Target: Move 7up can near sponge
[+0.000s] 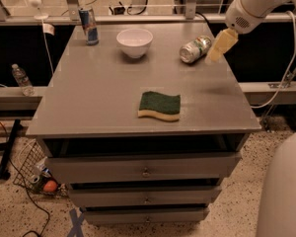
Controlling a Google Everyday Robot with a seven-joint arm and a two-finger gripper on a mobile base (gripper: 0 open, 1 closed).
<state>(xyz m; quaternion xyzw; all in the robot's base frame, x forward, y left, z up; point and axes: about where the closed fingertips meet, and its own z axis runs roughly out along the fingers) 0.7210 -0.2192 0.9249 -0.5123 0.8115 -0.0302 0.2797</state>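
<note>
My gripper (218,47) hangs just right of the 7up can (195,49), above the far right edge of the table (89,98); can't tell if it's clenched or released. The 7up can lies on its side right of the white bowl (134,42), well apart from the sponge (160,105) near the front.

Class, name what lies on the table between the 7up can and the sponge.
Bare table separates can and sponge, camera view; end effector hangs close beside the can.
</note>
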